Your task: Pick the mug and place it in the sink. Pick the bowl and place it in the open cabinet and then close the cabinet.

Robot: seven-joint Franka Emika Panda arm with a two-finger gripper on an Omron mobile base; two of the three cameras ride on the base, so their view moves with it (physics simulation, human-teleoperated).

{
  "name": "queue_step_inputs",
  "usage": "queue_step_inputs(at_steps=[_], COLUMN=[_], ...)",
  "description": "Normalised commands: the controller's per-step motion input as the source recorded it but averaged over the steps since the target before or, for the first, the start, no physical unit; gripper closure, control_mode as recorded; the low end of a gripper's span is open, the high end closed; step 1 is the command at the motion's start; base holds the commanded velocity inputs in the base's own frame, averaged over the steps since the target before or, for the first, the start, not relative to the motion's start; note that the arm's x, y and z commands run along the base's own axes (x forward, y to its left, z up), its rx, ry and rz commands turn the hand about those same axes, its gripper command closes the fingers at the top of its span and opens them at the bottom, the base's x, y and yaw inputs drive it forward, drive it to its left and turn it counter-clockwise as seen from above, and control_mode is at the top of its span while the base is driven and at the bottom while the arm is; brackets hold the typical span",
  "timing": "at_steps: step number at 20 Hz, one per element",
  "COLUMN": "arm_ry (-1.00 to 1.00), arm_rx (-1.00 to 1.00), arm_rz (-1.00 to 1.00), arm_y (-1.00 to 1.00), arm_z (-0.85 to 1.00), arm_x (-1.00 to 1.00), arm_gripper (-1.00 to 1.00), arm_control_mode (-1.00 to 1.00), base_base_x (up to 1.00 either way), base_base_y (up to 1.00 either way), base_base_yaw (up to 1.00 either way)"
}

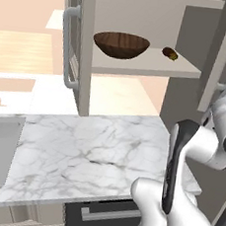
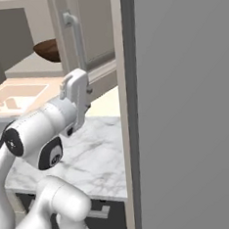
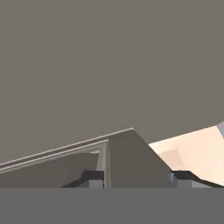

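The cabinet's inner shelf (image 1: 155, 67) carries the wooden bowl (image 1: 121, 45) near its left end and a small dark lump (image 1: 170, 53) toward its right end.

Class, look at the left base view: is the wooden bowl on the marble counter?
No, the bowl sits on the cabinet shelf above the counter.

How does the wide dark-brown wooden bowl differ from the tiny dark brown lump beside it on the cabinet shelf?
The wide dark-brown wooden bowl is far larger than the tiny dark brown lump. The bowl is a round, open vessel with visible grain; the lump is a small closed shape with a yellowish spot. The bowl sits toward the shelf's left, the lump toward its right, apart. Both are dark brown and rest on the same beige cabinet shelf.
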Motion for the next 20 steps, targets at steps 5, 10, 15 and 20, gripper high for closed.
queue_step_inputs(at_steps=[5,10,15,20], arm_ry=[0.08,0.11,0.16,0.16], arm_rx=[0.0,0.0,0.0,0.0], arm_rz=[0.0,0.0,0.0,0.0], arm_y=[0.23,0.23,0.21,0.3], arm_z=[0.0,-0.14,-0.24,-0.19], arm_x=[0.46,0.49,0.55,0.7], arm_gripper=[-1.0,-1.0,-1.0,-1.0], arm_control_mode=[-1.0,-1.0,-1.0,-1.0], base_base_x=[0.0,0.0,0.0,0.0], base_base_y=[0.0,0.0,0.0,0.0], base_base_yaw=[0.0,0.0,0.0,0.0])
